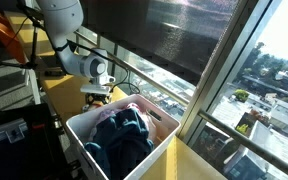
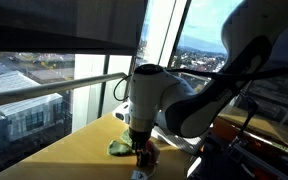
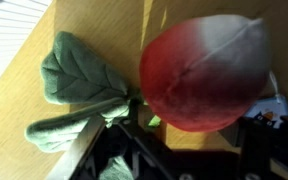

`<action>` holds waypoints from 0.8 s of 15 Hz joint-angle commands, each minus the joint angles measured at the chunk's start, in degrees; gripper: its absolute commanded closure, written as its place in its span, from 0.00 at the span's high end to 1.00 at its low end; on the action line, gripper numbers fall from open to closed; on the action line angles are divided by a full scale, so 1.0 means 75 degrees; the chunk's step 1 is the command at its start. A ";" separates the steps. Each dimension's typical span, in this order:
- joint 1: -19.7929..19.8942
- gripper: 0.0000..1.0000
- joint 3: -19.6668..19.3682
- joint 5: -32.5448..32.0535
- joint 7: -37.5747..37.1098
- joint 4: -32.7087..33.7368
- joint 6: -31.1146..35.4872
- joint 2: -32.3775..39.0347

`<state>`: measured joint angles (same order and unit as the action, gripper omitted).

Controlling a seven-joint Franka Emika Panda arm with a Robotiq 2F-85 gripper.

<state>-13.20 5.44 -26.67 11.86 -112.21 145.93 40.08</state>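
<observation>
A plush toy with a rounded red body fading to white (image 3: pixel 206 62) and green felt leaves (image 3: pixel 79 75) lies on the yellow wooden tabletop (image 3: pixel 104 25). In the wrist view my gripper (image 3: pixel 189 137) is right over it. The dark fingers are spread apart on either side of the red body's lower edge, and nothing is clamped between them. In an exterior view the gripper (image 2: pixel 141 150) hangs low over the table, with the green leaves (image 2: pixel 118 148) beside it. In an exterior view the gripper (image 1: pixel 97 92) sits behind a white bin.
A white bin (image 1: pixel 79 122) full of dark blue clothing (image 1: pixel 120 136) stands on the table near the arm. A large window with a metal rail (image 1: pixel 169 85) borders the table. Cables and equipment (image 1: pixel 9 130) sit behind the arm's base.
</observation>
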 commanded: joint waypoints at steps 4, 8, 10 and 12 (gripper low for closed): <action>0.0202 0.21 0.0121 0.0306 0.0323 -0.0203 0.0159 -0.0064; 0.0319 0.00 0.0190 0.0422 0.0514 -0.0237 0.0186 -0.0124; 0.0368 0.03 0.0239 0.0460 0.0598 -0.0276 0.0193 -0.0208; 0.0359 0.03 0.0284 0.0458 0.0627 -0.0350 0.0170 -0.0370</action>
<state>-11.64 6.32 -24.98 14.38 -112.74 146.19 39.50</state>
